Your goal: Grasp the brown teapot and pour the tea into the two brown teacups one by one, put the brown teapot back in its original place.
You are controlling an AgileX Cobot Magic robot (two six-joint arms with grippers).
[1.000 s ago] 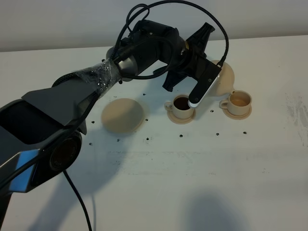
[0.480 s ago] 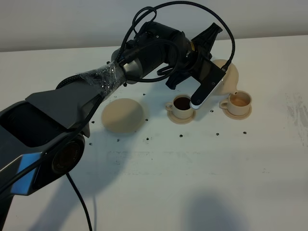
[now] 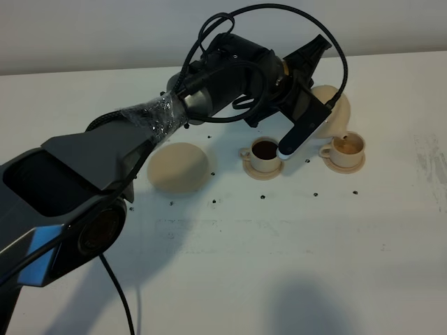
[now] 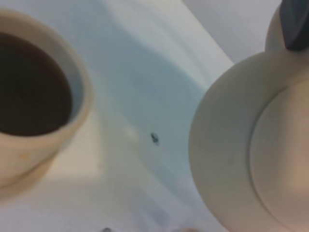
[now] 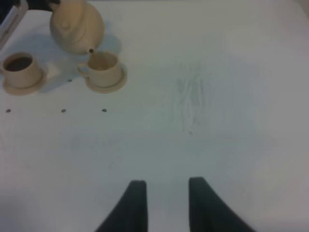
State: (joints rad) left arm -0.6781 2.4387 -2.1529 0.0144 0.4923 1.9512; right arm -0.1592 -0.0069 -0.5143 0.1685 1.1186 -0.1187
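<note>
The brown teapot [image 3: 335, 112] hangs tilted above the table, its spout right over the rim of the right teacup [image 3: 347, 146]. My left gripper [image 3: 318, 66] is shut on the pot from behind; the handle is hidden. The left teacup [image 3: 265, 151] is full of dark tea. In the left wrist view the teapot [image 4: 241, 159] fills one side, one dark fingertip [image 4: 294, 24] lies on it, and the filled teacup [image 4: 29, 92] sits opposite. The wide round saucer plate [image 3: 178, 167] lies bare. My right gripper [image 5: 164, 193] hovers far from the teapot [image 5: 77, 24], its fingers a little apart with nothing between them.
Small dark specks dot the white table [image 3: 279, 265] around the cups. The left arm's black cable [image 3: 279, 14] loops above the wrist. A scuffed patch [image 3: 426, 157] marks the table's right side. A wall runs along the table's far edge.
The left arm has shifted slightly to the right with the teapot, bringing the spout over the right teacup. The right gripper has not moved.
</note>
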